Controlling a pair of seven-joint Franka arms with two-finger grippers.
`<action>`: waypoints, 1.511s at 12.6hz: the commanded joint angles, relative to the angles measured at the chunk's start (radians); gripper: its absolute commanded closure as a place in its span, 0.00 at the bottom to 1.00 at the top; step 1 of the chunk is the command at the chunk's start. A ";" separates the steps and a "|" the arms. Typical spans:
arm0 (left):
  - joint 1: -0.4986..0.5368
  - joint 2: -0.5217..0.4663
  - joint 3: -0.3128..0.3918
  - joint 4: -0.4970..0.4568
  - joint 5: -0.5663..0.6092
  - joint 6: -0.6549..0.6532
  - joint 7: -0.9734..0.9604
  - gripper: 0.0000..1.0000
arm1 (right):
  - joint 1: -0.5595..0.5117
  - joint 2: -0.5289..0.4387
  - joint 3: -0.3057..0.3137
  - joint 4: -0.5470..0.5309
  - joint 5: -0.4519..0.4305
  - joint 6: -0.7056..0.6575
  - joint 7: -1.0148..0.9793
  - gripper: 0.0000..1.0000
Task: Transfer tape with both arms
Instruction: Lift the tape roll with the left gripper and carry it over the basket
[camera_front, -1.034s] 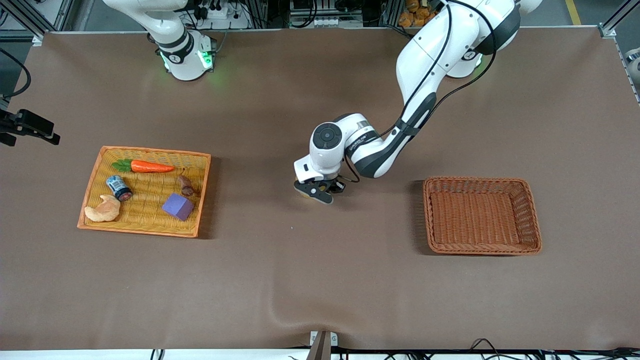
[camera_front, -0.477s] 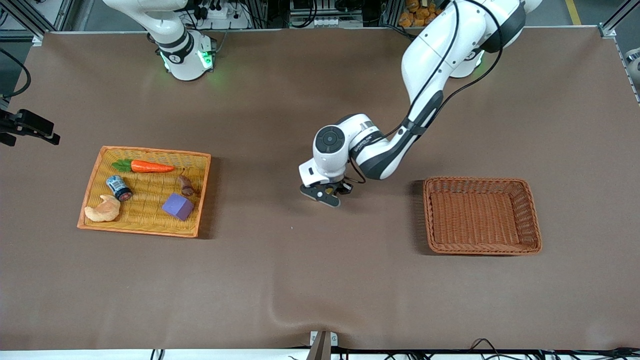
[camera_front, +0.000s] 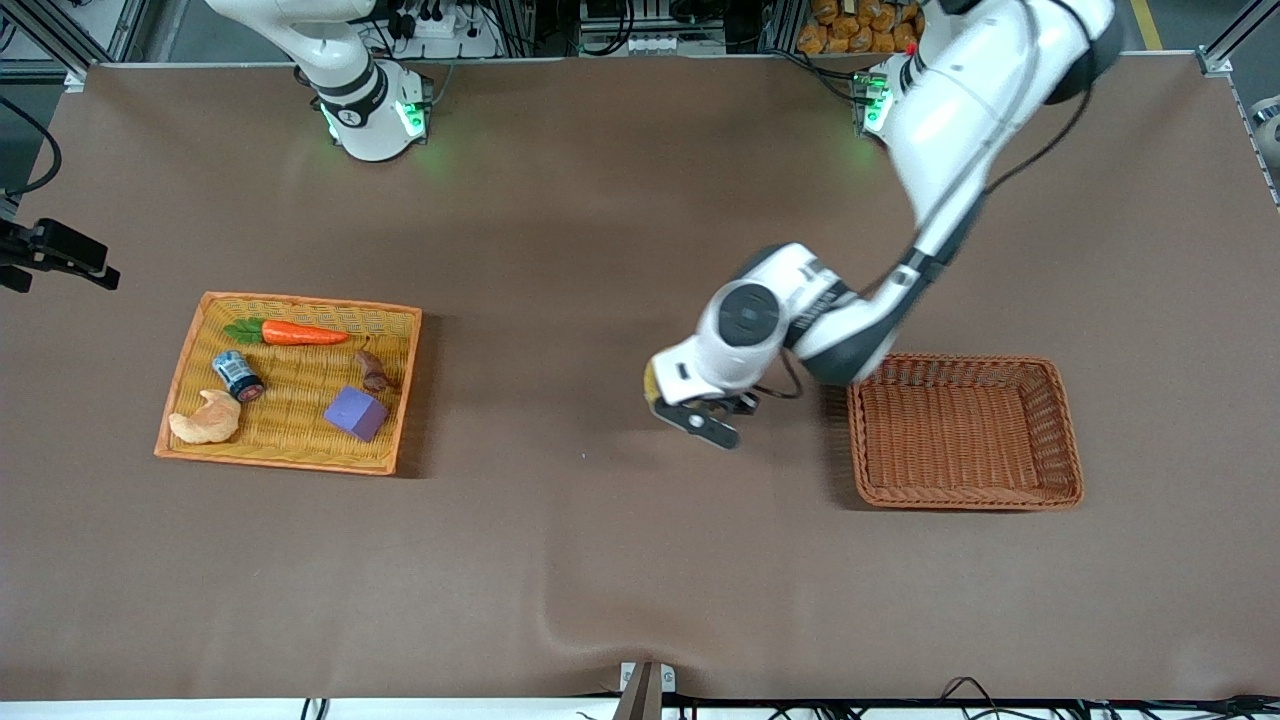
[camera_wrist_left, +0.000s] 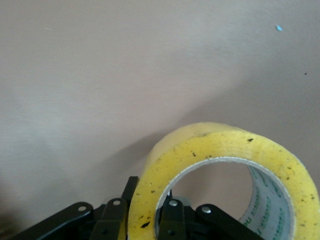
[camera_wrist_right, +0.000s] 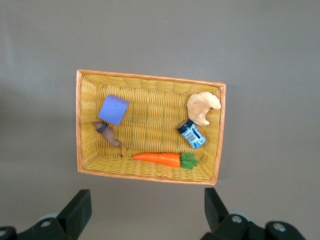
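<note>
The tape (camera_wrist_left: 220, 160), a yellow roll with a grey inner core, shows large in the left wrist view. My left gripper (camera_wrist_left: 145, 212) is shut on the roll's wall, one finger inside the ring and one outside. In the front view this gripper (camera_front: 703, 420) hangs over bare table beside the brown basket, with only a yellow sliver of the tape (camera_front: 652, 380) showing under the wrist. My right gripper (camera_wrist_right: 145, 210) stands open, high over the yellow tray (camera_wrist_right: 150, 77), with nothing between its fingers. Its fingers show at the left edge of the front view.
The yellow tray (camera_front: 300, 301) toward the right arm's end holds a carrot (camera_front: 300, 333), a small can (camera_front: 238, 375), a croissant (camera_front: 205, 420), a purple cube (camera_front: 356, 413) and a brown piece (camera_front: 372, 371). A brown wicker basket (camera_front: 950, 360) lies toward the left arm's end.
My left arm has swung with the tape toward the brown basket and a little lower in the front view. The right arm's base and the tray's contents have not moved.
</note>
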 joint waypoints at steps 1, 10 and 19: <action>0.123 -0.058 -0.087 -0.036 -0.005 -0.110 0.102 1.00 | -0.024 0.009 0.014 0.019 0.013 -0.009 -0.011 0.00; 0.373 -0.188 -0.107 -0.054 0.010 -0.293 0.510 1.00 | -0.024 0.009 0.014 0.019 0.012 -0.009 -0.012 0.00; 0.520 -0.068 -0.062 -0.097 0.131 -0.070 0.895 1.00 | -0.024 0.009 0.014 0.019 0.012 -0.009 -0.014 0.00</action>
